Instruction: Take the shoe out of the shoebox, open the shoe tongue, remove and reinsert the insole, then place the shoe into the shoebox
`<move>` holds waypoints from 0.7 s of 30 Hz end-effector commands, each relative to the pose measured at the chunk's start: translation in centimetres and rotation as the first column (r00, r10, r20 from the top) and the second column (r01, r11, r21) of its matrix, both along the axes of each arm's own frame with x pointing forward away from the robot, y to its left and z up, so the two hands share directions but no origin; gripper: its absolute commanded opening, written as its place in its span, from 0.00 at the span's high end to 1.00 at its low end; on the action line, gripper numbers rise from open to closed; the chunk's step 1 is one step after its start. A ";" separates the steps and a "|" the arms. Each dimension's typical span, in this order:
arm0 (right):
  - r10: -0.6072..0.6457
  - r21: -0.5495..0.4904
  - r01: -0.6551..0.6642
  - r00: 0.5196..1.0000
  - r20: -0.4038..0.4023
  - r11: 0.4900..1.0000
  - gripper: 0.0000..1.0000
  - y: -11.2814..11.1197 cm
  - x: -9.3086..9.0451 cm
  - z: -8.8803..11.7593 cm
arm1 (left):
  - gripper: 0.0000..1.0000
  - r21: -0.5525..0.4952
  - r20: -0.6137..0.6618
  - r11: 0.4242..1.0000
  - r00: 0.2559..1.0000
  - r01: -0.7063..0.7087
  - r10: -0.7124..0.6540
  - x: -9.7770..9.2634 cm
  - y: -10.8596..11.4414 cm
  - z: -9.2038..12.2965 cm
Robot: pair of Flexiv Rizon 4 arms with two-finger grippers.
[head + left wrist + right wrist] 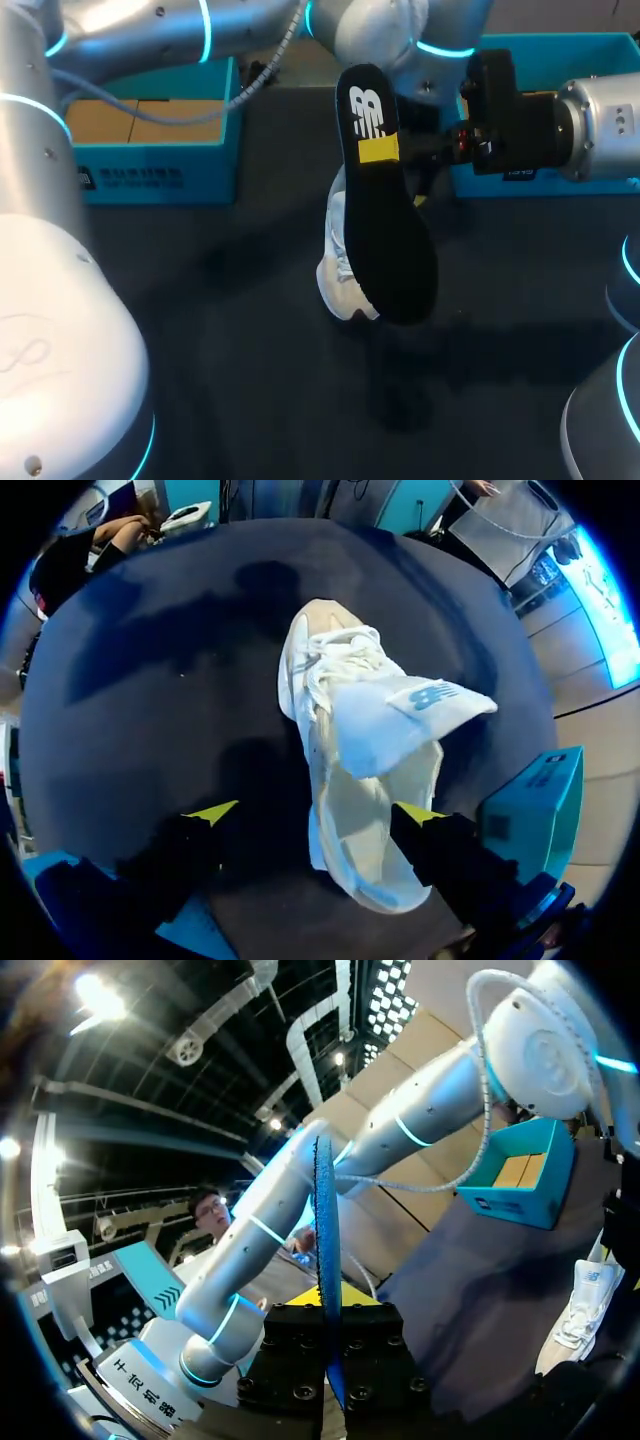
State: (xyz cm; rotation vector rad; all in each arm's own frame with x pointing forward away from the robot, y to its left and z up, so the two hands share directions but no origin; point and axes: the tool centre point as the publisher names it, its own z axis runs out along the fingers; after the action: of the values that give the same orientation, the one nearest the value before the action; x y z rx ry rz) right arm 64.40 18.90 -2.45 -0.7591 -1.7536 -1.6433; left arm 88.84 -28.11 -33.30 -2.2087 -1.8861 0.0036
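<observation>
table (pixel 200 330) bears one shoe (pixel 340 270), two boxes (pixel 150 170); one insole (pixel 392 225) held aloft.

Left hand (pixel 318 812) points down, 2 fingers spread wide; right hand (pixel 328 1305) clamps the insole (pixel 395 250) aloft.

Dim light from above casts soft dark shadows across the table (pixel 250 330).

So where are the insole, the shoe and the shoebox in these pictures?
insole (pixel 395 240): head view, middle of its black face.
shoe (pixel 385 730): left wrist view, on its folded-out tongue.
shoebox (pixel 210 175): head view, on its blue front wall.
</observation>
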 end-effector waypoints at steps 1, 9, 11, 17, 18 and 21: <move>0.002 -0.003 -0.002 1.000 -0.002 1.000 1.00 0.3 0.2 0.0 | 0.00 -0.100 0.012 0.995 1.000 -0.007 0.009 -0.3 0.9 2.1; -0.160 -0.008 0.160 0.987 -0.036 0.987 1.00 -2.5 0.3 -0.2 | 0.00 -0.273 0.015 0.962 1.000 0.024 -0.020 -0.3 2.1 6.0; -0.232 -0.009 0.232 0.972 -0.046 0.973 1.00 -4.0 0.5 0.0 | 0.00 -0.329 0.015 0.944 1.000 0.022 -0.018 -0.3 2.8 7.0; -0.297 -0.063 0.293 0.953 -0.059 0.954 1.00 -7.4 1.1 0.8 | 0.00 -0.478 0.019 0.878 1.000 0.010 -0.001 -0.4 5.0 10.0; -0.300 -0.070 0.295 0.951 -0.069 0.953 1.00 -7.9 1.4 0.8 | 0.00 -0.496 0.013 0.868 1.000 0.011 -0.005 -0.4 5.3 10.3; -0.326 -0.090 0.317 0.938 -0.119 0.944 1.00 -9.3 2.4 0.4 | 0.00 -0.568 0.004 0.823 1.000 0.010 -0.009 -0.7 6.5 11.5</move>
State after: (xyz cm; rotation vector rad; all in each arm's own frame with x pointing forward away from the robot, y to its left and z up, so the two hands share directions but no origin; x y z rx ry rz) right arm 68.04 13.01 -2.10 -1.1680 -1.6453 -1.7302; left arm 88.82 -24.31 -22.75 -2.4512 -1.9524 0.3274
